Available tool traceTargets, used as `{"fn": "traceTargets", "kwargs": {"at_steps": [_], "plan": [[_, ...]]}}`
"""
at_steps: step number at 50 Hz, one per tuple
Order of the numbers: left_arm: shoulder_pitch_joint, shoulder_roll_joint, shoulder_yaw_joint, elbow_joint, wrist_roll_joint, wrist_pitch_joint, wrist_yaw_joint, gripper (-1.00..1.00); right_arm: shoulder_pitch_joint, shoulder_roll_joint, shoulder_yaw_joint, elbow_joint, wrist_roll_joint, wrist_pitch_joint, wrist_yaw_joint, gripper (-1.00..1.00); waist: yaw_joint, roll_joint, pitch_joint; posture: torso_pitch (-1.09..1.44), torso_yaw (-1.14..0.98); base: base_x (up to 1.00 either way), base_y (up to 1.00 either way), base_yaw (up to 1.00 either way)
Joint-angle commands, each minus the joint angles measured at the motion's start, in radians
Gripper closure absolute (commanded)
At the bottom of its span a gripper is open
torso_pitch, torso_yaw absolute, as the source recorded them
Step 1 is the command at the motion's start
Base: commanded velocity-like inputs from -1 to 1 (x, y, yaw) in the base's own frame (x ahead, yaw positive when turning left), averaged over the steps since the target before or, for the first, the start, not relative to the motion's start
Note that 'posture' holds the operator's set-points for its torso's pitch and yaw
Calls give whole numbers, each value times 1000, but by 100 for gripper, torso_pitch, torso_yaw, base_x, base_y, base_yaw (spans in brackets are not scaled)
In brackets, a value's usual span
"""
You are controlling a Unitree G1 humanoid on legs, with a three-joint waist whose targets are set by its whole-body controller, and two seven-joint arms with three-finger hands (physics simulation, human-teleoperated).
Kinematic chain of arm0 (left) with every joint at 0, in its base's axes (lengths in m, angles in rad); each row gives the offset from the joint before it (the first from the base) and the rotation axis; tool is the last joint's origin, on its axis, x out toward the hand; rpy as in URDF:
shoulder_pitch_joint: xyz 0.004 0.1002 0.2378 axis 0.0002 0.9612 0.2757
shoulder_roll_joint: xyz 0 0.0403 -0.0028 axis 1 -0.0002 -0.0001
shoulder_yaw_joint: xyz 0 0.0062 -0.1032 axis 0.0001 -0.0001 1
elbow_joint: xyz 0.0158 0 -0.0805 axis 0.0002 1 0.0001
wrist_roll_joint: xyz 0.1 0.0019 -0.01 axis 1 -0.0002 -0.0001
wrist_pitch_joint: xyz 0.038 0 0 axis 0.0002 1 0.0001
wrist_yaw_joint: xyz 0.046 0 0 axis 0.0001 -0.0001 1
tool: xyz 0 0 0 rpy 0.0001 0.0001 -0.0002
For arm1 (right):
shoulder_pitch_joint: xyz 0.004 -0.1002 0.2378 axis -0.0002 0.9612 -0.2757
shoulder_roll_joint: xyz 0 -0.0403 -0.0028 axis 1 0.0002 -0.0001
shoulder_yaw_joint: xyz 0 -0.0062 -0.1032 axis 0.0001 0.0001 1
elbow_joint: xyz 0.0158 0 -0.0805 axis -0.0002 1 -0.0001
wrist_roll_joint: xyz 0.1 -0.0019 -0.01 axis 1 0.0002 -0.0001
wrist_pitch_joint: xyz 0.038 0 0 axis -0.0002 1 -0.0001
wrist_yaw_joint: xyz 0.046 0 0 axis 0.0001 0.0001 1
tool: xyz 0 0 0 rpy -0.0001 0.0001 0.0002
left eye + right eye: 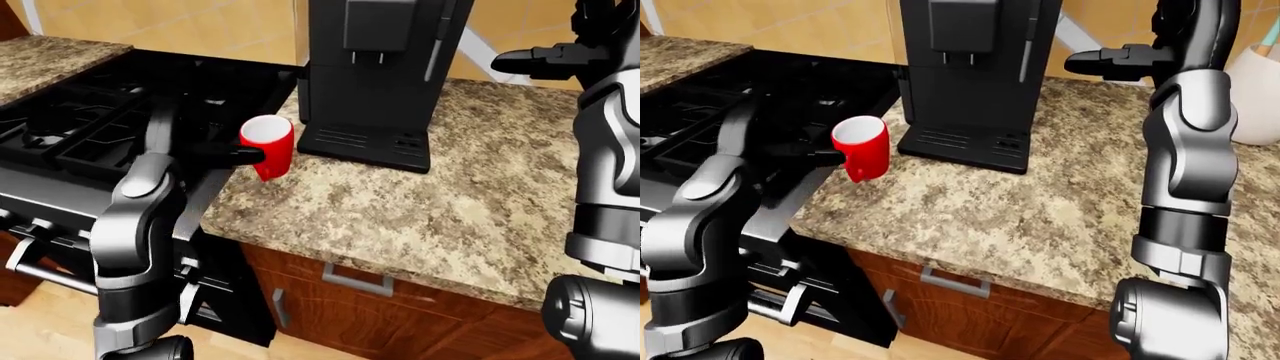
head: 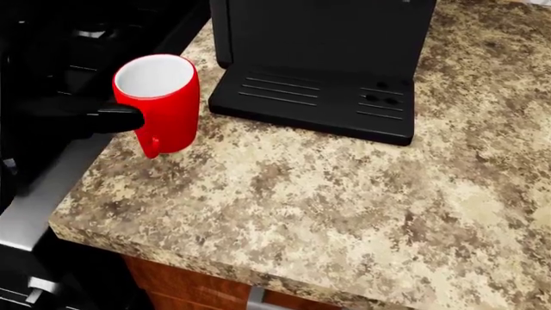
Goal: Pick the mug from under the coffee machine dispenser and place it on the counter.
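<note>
The red mug (image 2: 159,106) with a white inside is out from under the dispenser, at the counter's left edge, left of the black coffee machine (image 2: 327,39). It stands about upright with its handle toward the bottom of the head view. I cannot tell whether its base touches the counter (image 2: 327,213). My left hand (image 2: 108,119) comes in from the left over the stove and its black fingers close round the mug's left side. My right hand (image 1: 1102,61) is raised high, right of the machine, with fingers stretched out and nothing in it.
The machine's drip tray (image 2: 310,106) is bare. A black stove (image 1: 100,112) adjoins the counter on the left. A white container (image 1: 1255,97) stands at the far right of the right-eye view. A wooden drawer with a metal handle (image 1: 357,281) sits below the counter edge.
</note>
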Motion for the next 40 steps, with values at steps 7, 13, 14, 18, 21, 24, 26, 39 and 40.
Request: {"fn": "traceTargets", "kwargs": {"at_steps": [7, 13, 14, 18, 21, 24, 26, 39, 40], "plan": [[-107, 146, 106, -110, -83, 101, -36, -100, -36, -19, -11, -39, 1, -16, -4, -100, -1, 1, -25, 0, 0, 0, 0, 0], [-132, 218, 119, -103, -132, 102, -22, -100, -38, -20, -12, -33, 0, -20, -2, -100, -6, 6, -15, 0, 0, 0, 0, 0], [-136, 225, 120, -102, -138, 103, -19, -100, -38, -20, -12, -33, 1, -20, -2, -100, -5, 8, -15, 0, 0, 0, 0, 0], [-158, 257, 124, -90, -159, 105, -14, -100, -41, -21, -11, -26, 0, -24, 0, -100, -2, 13, -18, 0, 0, 0, 0, 0], [-167, 277, 126, -89, -170, 104, -11, -100, -41, -22, -11, -30, 1, -20, -1, -100, -2, 15, -18, 0, 0, 0, 0, 0], [-182, 295, 126, -87, -180, 105, -10, -100, -42, -21, -10, -28, 0, -22, 0, -100, -4, 15, -16, 0, 0, 0, 0, 0], [-192, 307, 127, -86, -185, 107, -9, -100, -43, -22, -11, -25, 0, -24, 1, -100, -5, 14, -15, 0, 0, 0, 0, 0], [-266, 420, 148, -28, -219, 92, -13, -100, -45, -23, -10, -19, 1, -29, 2, -100, -7, 19, -12, 0, 0, 0, 0, 0], [-273, 432, 150, -19, -220, 88, -14, -100, -45, -23, -10, -20, 1, -28, 2, -100, -7, 20, -12, 0, 0, 0, 0, 0]]}}
